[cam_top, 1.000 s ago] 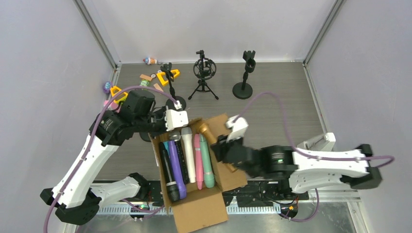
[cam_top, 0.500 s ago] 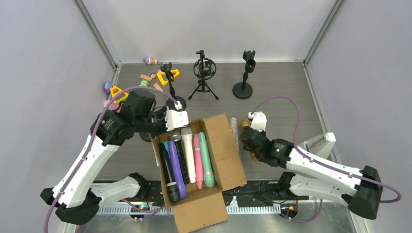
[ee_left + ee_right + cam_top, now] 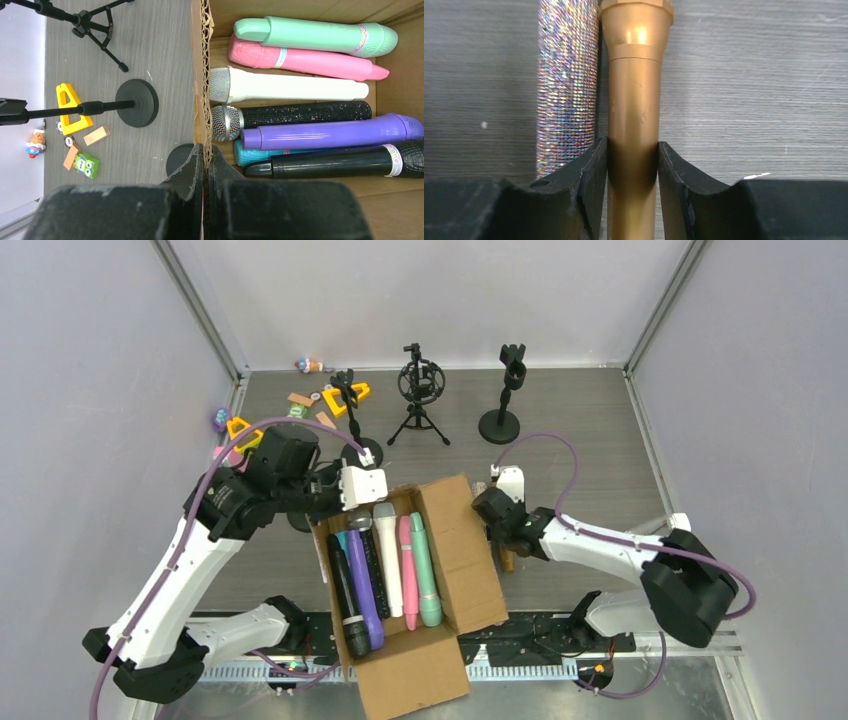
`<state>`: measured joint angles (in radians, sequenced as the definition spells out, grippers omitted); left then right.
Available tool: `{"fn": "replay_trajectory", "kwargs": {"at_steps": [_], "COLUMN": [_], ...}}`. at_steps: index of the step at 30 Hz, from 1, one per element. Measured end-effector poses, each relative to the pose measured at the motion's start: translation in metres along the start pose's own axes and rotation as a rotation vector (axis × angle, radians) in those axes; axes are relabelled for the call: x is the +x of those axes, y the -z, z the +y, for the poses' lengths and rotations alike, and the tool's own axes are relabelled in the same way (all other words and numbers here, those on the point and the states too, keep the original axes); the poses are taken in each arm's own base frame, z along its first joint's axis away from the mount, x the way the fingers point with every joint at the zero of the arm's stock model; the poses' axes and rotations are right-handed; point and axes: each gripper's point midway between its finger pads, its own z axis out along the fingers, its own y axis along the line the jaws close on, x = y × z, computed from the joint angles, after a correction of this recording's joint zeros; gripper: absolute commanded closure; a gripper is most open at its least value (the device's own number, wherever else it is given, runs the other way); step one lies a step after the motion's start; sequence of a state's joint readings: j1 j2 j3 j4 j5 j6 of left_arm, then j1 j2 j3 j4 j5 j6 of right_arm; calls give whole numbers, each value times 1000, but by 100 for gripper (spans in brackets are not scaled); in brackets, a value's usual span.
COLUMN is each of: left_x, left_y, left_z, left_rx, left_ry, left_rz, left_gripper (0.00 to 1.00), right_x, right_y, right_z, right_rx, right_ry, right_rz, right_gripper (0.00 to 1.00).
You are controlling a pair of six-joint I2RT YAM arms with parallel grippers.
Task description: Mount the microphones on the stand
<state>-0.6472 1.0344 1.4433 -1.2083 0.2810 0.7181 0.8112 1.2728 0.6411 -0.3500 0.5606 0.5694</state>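
Two clenched grippers, left gripper [image 3: 205, 150] pinching box wall [image 3: 202, 75] edge, right gripper [image 3: 633, 150] clamping gold microphone [image 3: 634, 75], silver-glitter microphone [image 3: 566, 90] just beside it, bare table [image 3: 749, 100] on other side.

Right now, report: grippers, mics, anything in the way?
Left gripper shut on box wall. Right gripper shut on gold mic. Glitter mic right beside it. Stands empty.

The cyan microphone [image 3: 247, 154] lies mostly hidden under the purple microphone [image 3: 325, 132]. The gold microphone [image 3: 634, 125] runs off the frame's top and bottom edges.
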Motion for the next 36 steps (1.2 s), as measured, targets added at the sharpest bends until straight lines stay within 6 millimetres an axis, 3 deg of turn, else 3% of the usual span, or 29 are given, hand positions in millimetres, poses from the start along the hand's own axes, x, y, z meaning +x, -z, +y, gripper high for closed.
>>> {"fn": "replay_trajectory", "kwargs": {"at_steps": [4,8,12,16,19,25,29,32,36], "left_x": [-2,-3,-4,-4,-4,-4,-4,-4,-4], "left_y": [2,2,2,2,2,2,2,2,2], "left_z": [-1,-2,-3,-3,-3,-3,-3,-3,-3], "left_rx": [5,10,12,13,14,11,12,12,11], "left_ry": [-2,-5,-6,-7,-7,-6,-4,-1,-1], "left_rz": [-6,-10,-11,-11,-11,-11,-11,-11,-11], "left_gripper": [100,100,100,100,100,100,100,100,100], "right_x": [22,21,21,23,-3,-101,-111,-91,-54], "right_y": [-13,-14,-14,-3,25,109,166,203,222], "right_z": [2,6,8,5,-1,10,53,104,168], "right_rx": [19,5,-8,-24,-57,-202,-359,-486,-601], "right_ry": [37,21,1,5,-22,-136,-81,23,140], "right_rz": [77,78,77,100,40,-222,-289,-287,-255], "right_gripper": [77,70,38,21,18,17,23,26,25]}}
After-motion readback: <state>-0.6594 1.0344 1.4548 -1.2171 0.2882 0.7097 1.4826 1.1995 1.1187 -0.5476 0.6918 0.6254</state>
